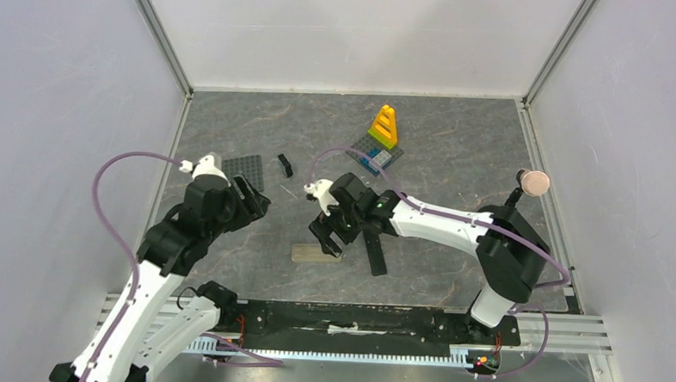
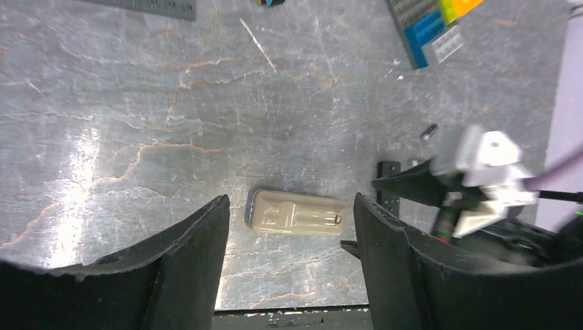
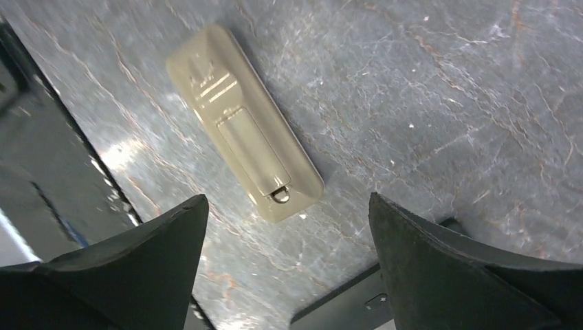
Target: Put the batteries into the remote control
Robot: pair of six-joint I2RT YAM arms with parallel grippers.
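Note:
The remote control [image 1: 316, 253] lies flat on the table near the front, a tan bar with its back face up and a small ring at one end. It shows in the left wrist view [image 2: 295, 213] and the right wrist view [image 3: 244, 124]. My right gripper [image 1: 326, 236] hangs open and empty just above the remote's right end [image 3: 287, 199]. My left gripper [image 1: 253, 198] is open and empty, up and to the left of the remote [image 2: 290, 206]. One tiny dark cylinder [image 2: 429, 130], seemingly a battery, lies beyond the right gripper. Other batteries are out of view.
A flat black strip [image 1: 375, 253] lies right of the remote. A grey studded plate [image 1: 242, 170] and a small black brick piece [image 1: 284, 164] sit behind the left gripper. A yellow cone on coloured bricks [image 1: 384, 128] stands at the back. A thin white stick [image 2: 258, 45] lies mid-table.

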